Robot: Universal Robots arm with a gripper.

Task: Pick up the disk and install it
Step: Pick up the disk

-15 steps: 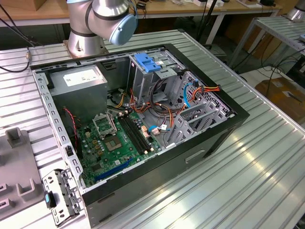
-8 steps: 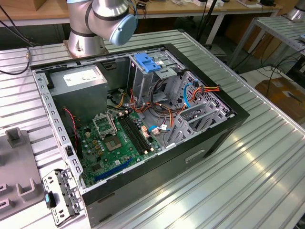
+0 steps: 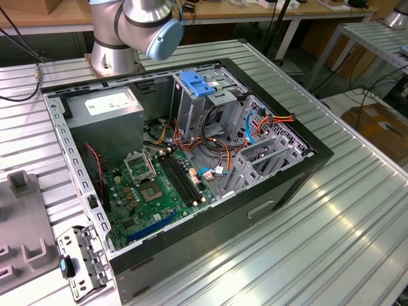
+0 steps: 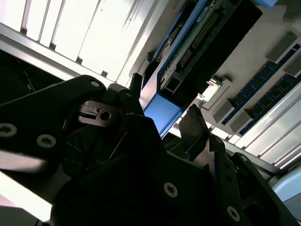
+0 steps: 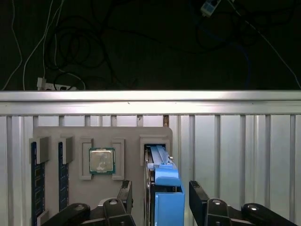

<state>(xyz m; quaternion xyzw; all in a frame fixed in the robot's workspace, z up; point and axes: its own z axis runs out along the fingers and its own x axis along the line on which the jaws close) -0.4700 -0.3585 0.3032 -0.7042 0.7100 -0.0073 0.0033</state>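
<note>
The tool [image 5: 160, 187] is straddling the disk [image 5: 167, 202] in the tray [image 5: 127, 134], jaws wide; nothing is lifted or installed yet.

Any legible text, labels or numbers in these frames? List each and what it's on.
No text can be read.
White sticker on the grey box: dark print, too small.
Motherboard: markings too small.
Processor in the tray: lid marks blurred.
Disk: no legible print on the faces seen in both wrist views.
</note>
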